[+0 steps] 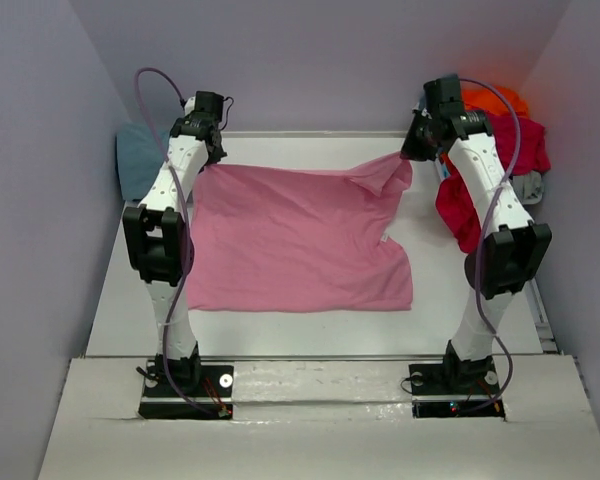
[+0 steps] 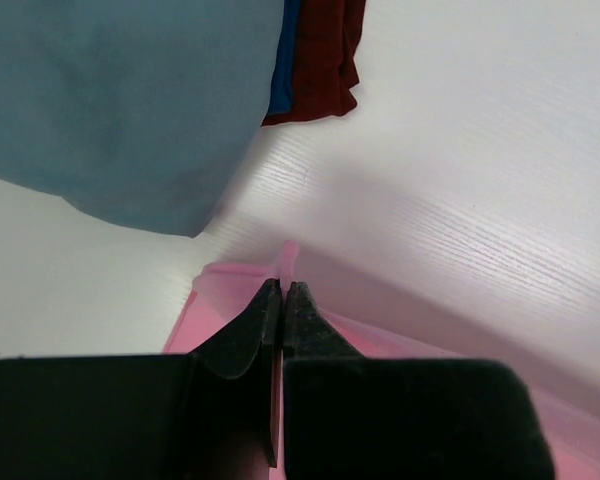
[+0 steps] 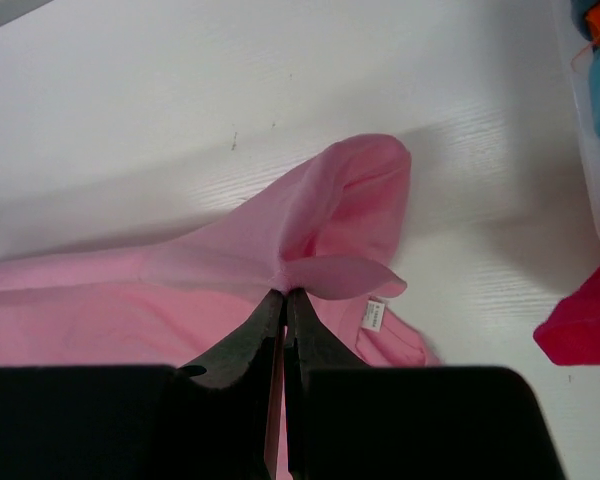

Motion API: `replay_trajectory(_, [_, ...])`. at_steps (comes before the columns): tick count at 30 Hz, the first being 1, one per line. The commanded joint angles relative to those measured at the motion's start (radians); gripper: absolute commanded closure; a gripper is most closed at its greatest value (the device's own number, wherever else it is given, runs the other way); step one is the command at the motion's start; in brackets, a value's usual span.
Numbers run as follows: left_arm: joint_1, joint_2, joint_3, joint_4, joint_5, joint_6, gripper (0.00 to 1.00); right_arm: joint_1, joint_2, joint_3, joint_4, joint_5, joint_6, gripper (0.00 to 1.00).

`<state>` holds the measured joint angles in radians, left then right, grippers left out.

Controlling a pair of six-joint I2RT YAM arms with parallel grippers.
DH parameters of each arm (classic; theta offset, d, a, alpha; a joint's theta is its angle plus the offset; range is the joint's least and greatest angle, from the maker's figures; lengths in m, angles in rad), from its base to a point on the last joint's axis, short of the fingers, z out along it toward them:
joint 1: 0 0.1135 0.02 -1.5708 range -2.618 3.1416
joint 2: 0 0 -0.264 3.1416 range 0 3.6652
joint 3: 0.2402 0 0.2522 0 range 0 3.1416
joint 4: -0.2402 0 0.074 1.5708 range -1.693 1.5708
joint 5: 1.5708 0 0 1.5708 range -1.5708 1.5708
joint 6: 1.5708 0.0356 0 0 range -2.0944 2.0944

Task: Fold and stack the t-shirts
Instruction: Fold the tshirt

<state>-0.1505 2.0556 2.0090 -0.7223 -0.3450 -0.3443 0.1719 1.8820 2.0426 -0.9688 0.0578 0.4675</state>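
While clamping the far edge of the pink t-shirt [image 1: 290,240] with left gripper [image 2: 282,290] and right gripper [image 3: 285,293] both pinched tight on cloth, holding it stretched between them, remainder spread in front, teal-blue t-shirt [image 2: 110,100] beyond the left one.

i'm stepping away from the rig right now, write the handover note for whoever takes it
Left claw: shut on the far left corner of the pink t-shirt.
Right claw: shut on the same shirt's bunched far right corner, by the sleeve.
Things: the pink t-shirt lies spread on the table between the arms. The teal-blue t-shirt is at the far left edge. The pile of t-shirts (orange, crimson, grey) is at the far right.
Done: pink shirt laid out and gripped at both far corners.
Left: fold it, stack it, then work through the pile.
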Motion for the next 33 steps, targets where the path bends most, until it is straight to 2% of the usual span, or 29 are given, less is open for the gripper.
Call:
replay_trajectory(1, [0.002,0.004,0.051,-0.031,-0.038,0.002,0.94,0.008,0.124,0.097,0.007,-0.033,0.002,0.93])
replay_trajectory(3, [0.002,0.017,0.060,-0.040,-0.038,-0.002,0.94,0.008,0.178,0.148,-0.033,-0.049,0.011,0.93])
replay_trajectory(9, [0.002,0.003,-0.010,-0.060,-0.006,0.001,0.94,0.008,0.175,0.113,-0.067,-0.099,0.013,0.93])
replay_trajectory(13, [0.002,-0.073,-0.162,-0.033,0.018,-0.012,0.94,0.008,0.137,0.076,-0.093,-0.102,0.010,0.93])
replay_trajectory(22, [-0.008,-0.182,-0.323,-0.022,0.081,-0.027,0.94,0.008,0.048,0.036,-0.157,-0.124,0.002,0.93])
replay_trajectory(33, [-0.008,-0.242,-0.381,-0.035,0.103,-0.038,0.94,0.008,-0.021,-0.034,-0.205,-0.161,-0.007,0.93])
